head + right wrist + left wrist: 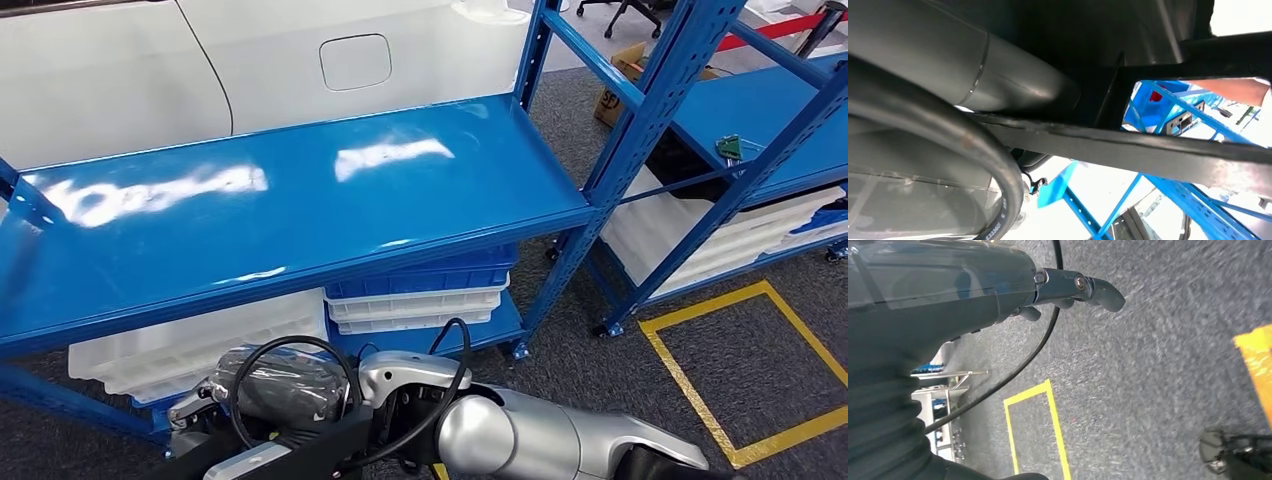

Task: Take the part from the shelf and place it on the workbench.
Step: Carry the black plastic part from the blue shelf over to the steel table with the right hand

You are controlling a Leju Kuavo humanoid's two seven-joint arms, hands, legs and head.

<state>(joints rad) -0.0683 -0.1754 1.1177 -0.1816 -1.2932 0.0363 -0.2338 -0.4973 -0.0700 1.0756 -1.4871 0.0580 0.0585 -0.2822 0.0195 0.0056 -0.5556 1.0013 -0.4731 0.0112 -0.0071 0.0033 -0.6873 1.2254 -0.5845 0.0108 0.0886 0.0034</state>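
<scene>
My right arm crosses the bottom of the head view, and its plastic-wrapped right hand sits low in front of the blue shelf. Under it lies a long black part with a pale label, which the hand seems to hold. Close up in the right wrist view, black bars of the part run across the picture and hide the fingers. The shelf's top board is bare. My left hand hangs over grey carpet with its fingers apart and nothing in them.
White trays and blue bins fill the lower shelf level. A second blue rack stands at the right with a green item on it. Yellow tape marks a square on the floor. A white car body stands behind.
</scene>
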